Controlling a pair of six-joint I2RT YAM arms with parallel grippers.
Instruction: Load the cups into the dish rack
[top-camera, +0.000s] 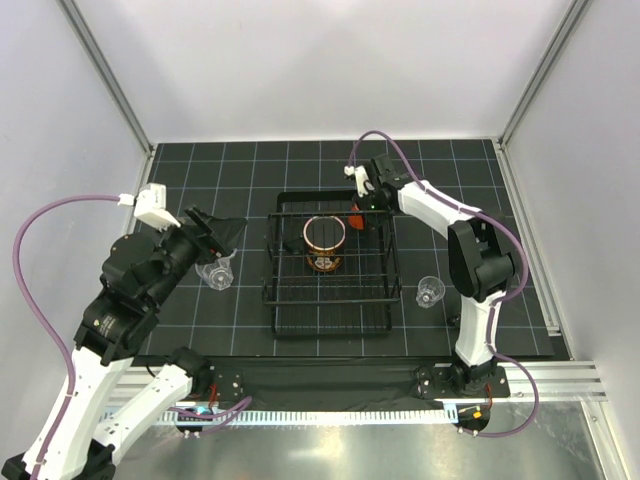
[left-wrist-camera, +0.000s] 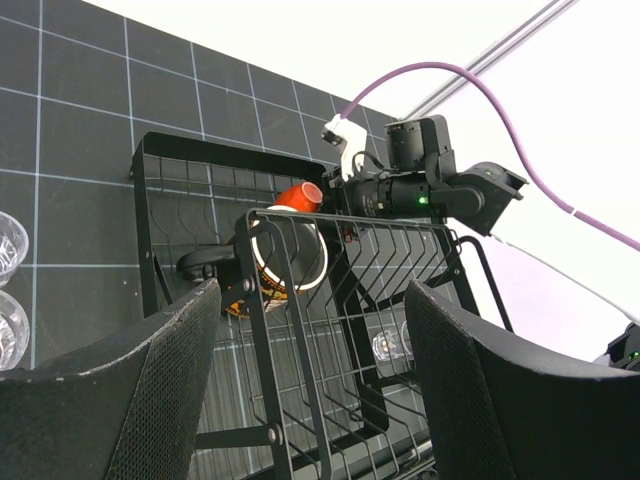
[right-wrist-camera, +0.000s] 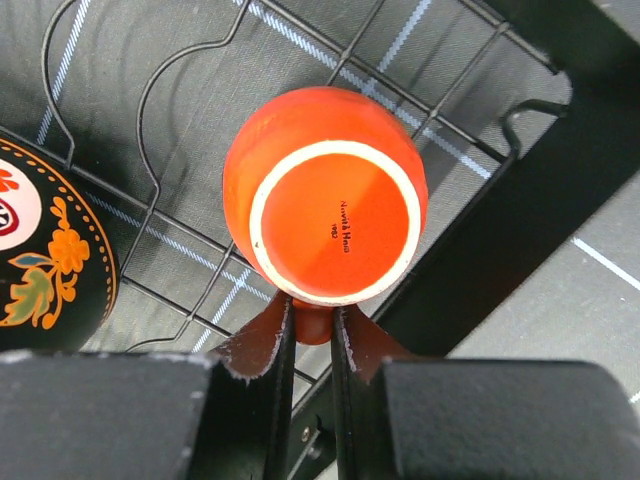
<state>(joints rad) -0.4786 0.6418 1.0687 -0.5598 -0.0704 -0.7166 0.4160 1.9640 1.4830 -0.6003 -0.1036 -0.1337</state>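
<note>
Top cam: R gripper (top-camera: 362, 212) holds small orange cup (top-camera: 357, 220) over far-right corner of dish rack (top-camera: 330, 328), near large mug (top-camera: 325, 243) inside it. L wrist cam: L gripper (left-wrist-camera: 312, 290) spread wide, empty, facing rack. R wrist cam: fingers (right-wrist-camera: 268, 352) nearly closed, pinching cup's handle, base toward lens.

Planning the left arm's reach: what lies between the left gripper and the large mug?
Only the dish rack's left wire wall, seen in the top view between the left gripper and the large mug.

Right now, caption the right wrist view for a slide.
Right pincer holds the orange cup, base to camera, over the dish rack beside the mug.
</note>
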